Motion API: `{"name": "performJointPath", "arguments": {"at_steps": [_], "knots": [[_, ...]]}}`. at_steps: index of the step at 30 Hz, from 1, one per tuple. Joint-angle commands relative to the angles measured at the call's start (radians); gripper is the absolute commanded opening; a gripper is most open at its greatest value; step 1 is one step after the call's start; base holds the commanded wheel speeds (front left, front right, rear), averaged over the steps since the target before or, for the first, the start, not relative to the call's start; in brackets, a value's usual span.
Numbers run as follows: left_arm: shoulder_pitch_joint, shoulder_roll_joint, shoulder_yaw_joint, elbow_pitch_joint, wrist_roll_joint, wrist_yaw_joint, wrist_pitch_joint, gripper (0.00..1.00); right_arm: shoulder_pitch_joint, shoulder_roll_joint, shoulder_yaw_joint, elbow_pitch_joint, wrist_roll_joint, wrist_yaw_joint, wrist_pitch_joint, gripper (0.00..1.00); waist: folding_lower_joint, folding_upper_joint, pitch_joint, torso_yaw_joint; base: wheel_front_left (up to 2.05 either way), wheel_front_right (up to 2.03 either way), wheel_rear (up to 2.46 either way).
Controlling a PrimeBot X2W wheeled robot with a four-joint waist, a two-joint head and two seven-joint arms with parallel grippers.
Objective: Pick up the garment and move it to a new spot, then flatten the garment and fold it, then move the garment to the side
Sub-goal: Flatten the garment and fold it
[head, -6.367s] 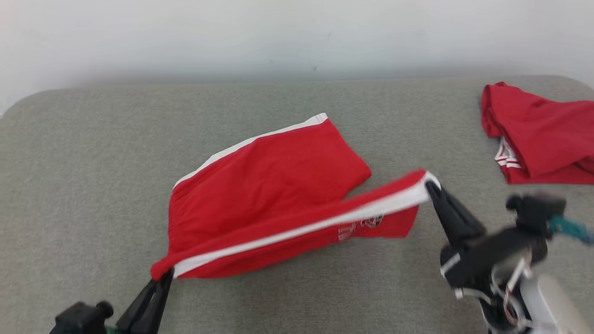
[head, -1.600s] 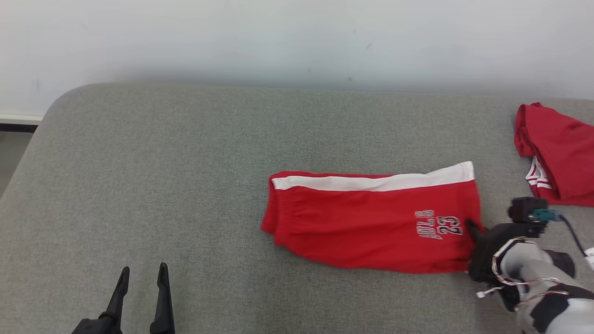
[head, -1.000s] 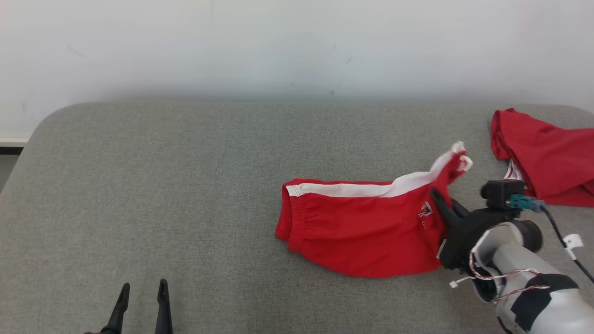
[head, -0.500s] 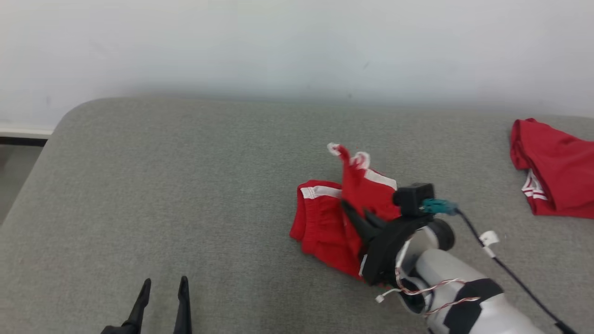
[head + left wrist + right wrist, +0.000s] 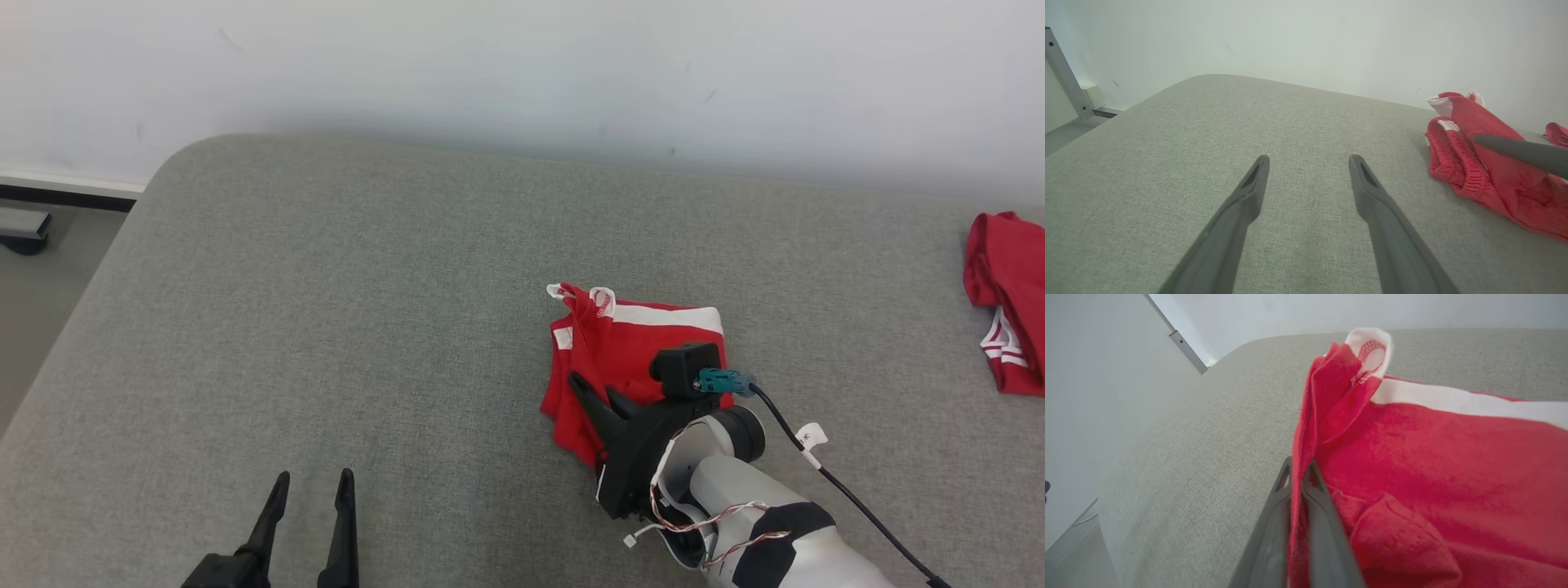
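Bright, flat, diffuse light, no glare, source unclear. Only a soft shadow band on the wall [image 5: 522, 143] along the far edge of the surface [image 5: 326, 286]. Wrist views bow at the edges; left gripper [image 5: 1308, 159] goes soft near the lens.

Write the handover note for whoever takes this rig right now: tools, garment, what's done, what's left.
Left tool: open, holding nothing, over the grey cushion, left of the garment.
Right tool: shut on a fold of the red shorts, near their left edge.
Garment: mid-cushion, doubled over on itself, white stripe on the far side, one corner bunched and sticking up.
A second red garment lies at the cushion's right side, apart from both tools.
Done: shorts laid out and folded over.
Left: release, tidy the fold, move the shorts aside.
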Motion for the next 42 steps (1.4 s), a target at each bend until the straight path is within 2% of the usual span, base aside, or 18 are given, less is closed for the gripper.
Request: {"name": "performJointPath", "arguments": {"at_steps": [1, 10, 16, 22, 23, 24, 25, 26, 34, 42], "knots": [[0.0, -0.001, 0.008, 0.003, -0.002, 0.005, -0.003, 1.0, -0.005, 0.002, 0.001, -0.008, 0.004, -0.003, -0.021, 1.0, 0.0, -0.0001, -0.007, -0.008, 0.0, 0.0, 0.0], [0.028, -0.001, 0.041, -0.001, 0.011, 0.005, -0.003, 1.0, -0.008, -0.11, -0.067, -0.117, -0.017, -0.003, -0.11, 1.0, 0.0, -0.0001, -0.032, -0.046, 0.0, 0.0, 0.0], [0.037, -0.001, 0.056, -0.011, 0.016, 0.003, -0.003, 1.0, 0.066, -0.206, -0.259, -0.225, -0.083, -0.003, -0.116, 1.0, 0.0, -0.0001, -0.027, -0.069, 0.0, 0.0, 0.0], [0.022, -0.001, 0.056, -0.01, 0.018, 0.0, -0.003, 1.0, 0.169, -0.216, -0.386, -0.236, -0.151, -0.003, -0.116, 1.0, 0.0, -0.0001, -0.013, -0.07, 0.0, 0.0, 0.0], [0.019, -0.001, 0.054, -0.01, 0.019, -0.001, -0.003, 1.0, 0.181, -0.214, -0.392, -0.225, -0.165, -0.003, -0.116, 0.86, 0.0, -0.0001, -0.01, -0.068, 0.0, 0.0, 0.0], [0.015, -0.001, 0.053, -0.009, 0.019, -0.002, -0.003, 1.0, 0.188, -0.208, -0.398, -0.219, -0.175, -0.003, -0.116, 0.39, 0.0, -0.0001, -0.006, -0.067, 0.0, 0.0, 0.0], [0.013, -0.001, 0.052, -0.009, 0.019, -0.003, -0.003, 1.0, 0.196, -0.199, -0.403, -0.209, -0.179, -0.003, -0.116, 0.13, 0.0, -0.0001, -0.003, -0.065, 0.0, 0.0, 0.0], [0.01, -0.001, 0.051, -0.01, 0.02, -0.004, -0.003, 1.0, 0.2, -0.194, -0.403, -0.198, -0.191, -0.003, -0.116, 0.0, 0.0, -0.0001, 0.001, -0.062, 0.0, 0.0, 0.0], [-0.005, -0.001, 0.052, -0.011, 0.036, -0.009, -0.003, 1.0, 0.174, -0.129, -0.385, -0.14, -0.292, -0.003, -0.116, 0.0, 0.0, -0.0001, 0.023, -0.042, 0.0, 0.0, 0.0], [-0.015, -0.001, 0.038, 0.0, 0.027, -0.006, -0.003, 1.0, 0.136, -0.072, -0.329, -0.022, -0.355, -0.003, -0.116, 0.0, 0.0, -0.0001, 0.026, -0.008, 0.0, 0.0, 0.0]]}}
